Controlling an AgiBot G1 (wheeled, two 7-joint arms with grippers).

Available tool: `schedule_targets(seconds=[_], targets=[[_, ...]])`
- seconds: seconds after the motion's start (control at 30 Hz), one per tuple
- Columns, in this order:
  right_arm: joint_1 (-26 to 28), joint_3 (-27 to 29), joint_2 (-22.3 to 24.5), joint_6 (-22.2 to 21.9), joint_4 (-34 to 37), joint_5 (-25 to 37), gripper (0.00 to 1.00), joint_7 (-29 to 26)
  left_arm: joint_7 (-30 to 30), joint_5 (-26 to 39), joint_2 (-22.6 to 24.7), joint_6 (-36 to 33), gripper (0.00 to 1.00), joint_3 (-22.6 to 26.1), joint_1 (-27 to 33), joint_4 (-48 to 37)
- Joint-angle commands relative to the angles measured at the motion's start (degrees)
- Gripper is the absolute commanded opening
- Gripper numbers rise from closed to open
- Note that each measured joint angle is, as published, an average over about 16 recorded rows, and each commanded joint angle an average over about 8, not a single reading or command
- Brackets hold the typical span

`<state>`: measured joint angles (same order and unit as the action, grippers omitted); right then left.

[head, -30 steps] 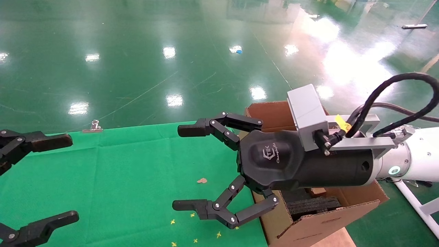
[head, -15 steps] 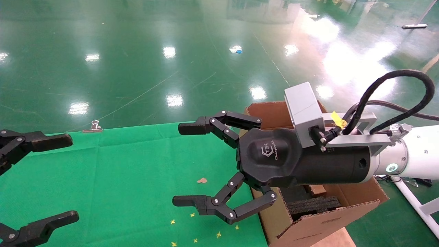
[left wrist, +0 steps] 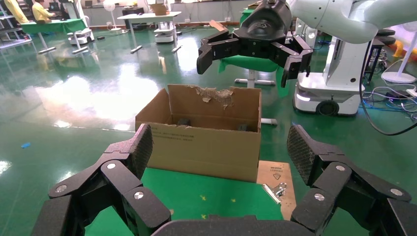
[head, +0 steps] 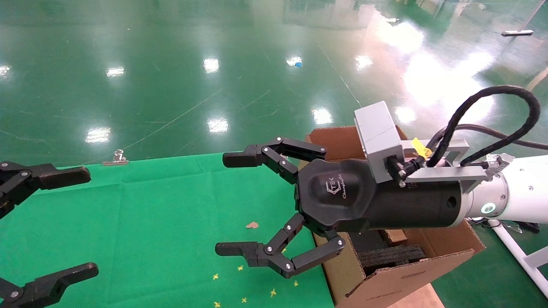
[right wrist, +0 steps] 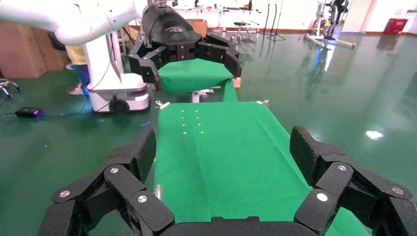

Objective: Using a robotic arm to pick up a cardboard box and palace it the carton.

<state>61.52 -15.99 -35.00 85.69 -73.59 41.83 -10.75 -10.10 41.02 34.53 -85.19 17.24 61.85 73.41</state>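
Observation:
My right gripper (head: pixel 230 205) is open and empty, held above the right part of the green table cloth (head: pixel 150 222) on the white robotic arm (head: pixel 520 194). Its body hangs over the middle of the carton (head: pixel 406 273). The carton stands open at the table's right end with black foam (head: pixel 387 256) inside, and the left wrist view shows its torn flap (left wrist: pixel 214 93). A small brown piece (head: pixel 396 236) lies in the carton; I cannot tell whether it is the cardboard box. My left gripper (head: pixel 83 222) is open and empty at the left edge.
A metal binder clip (head: pixel 115 159) sits at the table's far edge and another (left wrist: pixel 275 191) lies near the carton on a brown board (left wrist: pixel 275 172). A brown scrap (head: pixel 252 225) and yellow marks lie on the cloth. Glossy green floor surrounds the table.
The right wrist has shifted very slightly and its cable loop has moved a little. The right fingers stay open. The left gripper has not moved.

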Motion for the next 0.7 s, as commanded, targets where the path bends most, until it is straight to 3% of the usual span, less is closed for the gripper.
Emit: schedule_targets(seconds=[0.03, 0.7], targets=[[0.0, 0.0, 0.0, 0.0, 0.0, 0.0, 1.0, 0.0, 0.0, 0.0, 0.0, 0.0, 1.0, 0.0, 0.0, 0.0], [0.1, -0.1, 0.0, 0.0, 0.1, 0.1, 1.0, 0.0, 0.0, 0.0, 0.0, 0.0, 1.0, 0.0, 0.0, 0.0]])
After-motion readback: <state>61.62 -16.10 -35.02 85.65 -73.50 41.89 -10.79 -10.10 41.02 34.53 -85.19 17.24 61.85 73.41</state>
